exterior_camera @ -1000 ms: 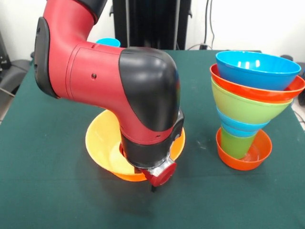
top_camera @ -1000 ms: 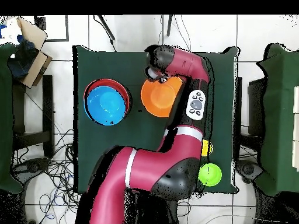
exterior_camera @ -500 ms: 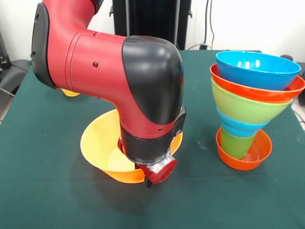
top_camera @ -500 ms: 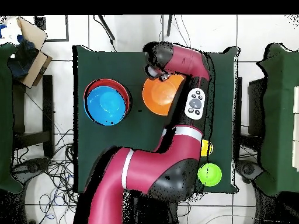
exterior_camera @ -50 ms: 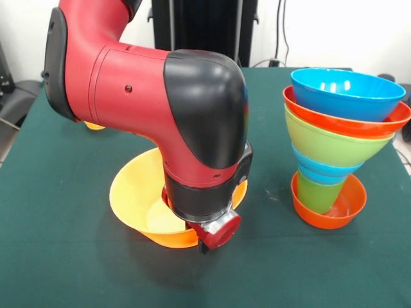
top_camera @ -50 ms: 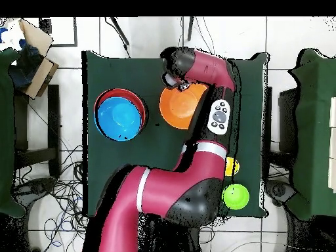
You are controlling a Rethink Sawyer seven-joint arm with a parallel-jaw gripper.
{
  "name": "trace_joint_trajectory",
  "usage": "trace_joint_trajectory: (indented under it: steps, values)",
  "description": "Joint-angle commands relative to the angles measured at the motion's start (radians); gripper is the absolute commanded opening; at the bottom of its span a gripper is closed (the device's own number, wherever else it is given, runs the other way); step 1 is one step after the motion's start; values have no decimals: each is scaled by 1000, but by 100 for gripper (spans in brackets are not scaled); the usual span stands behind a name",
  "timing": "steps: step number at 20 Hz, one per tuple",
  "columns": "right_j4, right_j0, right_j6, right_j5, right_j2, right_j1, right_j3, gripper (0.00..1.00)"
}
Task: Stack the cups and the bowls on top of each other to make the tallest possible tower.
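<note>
- Tower (exterior_camera @ -50 ms: 340, 128): parked at 3 o'clock of the big yellow-orange bowl (exterior_camera @ -50 ms: 138, 192) in the front view, well apart from it. Red-orange bowl at the bottom, then green cup, blue, wide green, orange, with blue on top, flaring wider going up.
- Same tower from overhead: 9 o'clock of that bowl, just beside it.
- Gripper (exterior_camera @ -50 ms: 205, 242): tucked under the wrist at the bowl's 5 o'clock rim in the front view. It's clamped on the rim.
- Bowl looks tipped, with the side by the gripper riding higher than the 9 o'clock side. It's being picked up by the rim.
- To do this step well: get a firm hold on the rim before lifting. Raise it clear above the top blue bowl before heading to 3 o'clock. Level it out and centre it over the stack. Lower slowly, because that tower is top-heavy on a small base and a nudge on the wide rims could topple it.
- Spare pieces overhead: small yellow cup (top_camera @ -50 ms: 231, 165) and green cup (top_camera @ -50 ms: 235, 195) at about 5 o'clock of the bowl, well apart.
- Versus a second ago: bowl slid toward 9 o'clock and tilted more. A yellow cup now peeks out behind the arm at 10 o'clock, and the blue one by the arm's top is now hidden.
- Versus half a second ago: barely any change, and the tower is untouched throughout.
</note>
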Motion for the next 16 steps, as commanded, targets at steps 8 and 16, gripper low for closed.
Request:
trace_joint_trajectory:
  steps: [8,16]
  values:
    - [-19,46,135,159,-47,-162,78,0]
    - [-18,55,54,240,-52,-279,145,0]
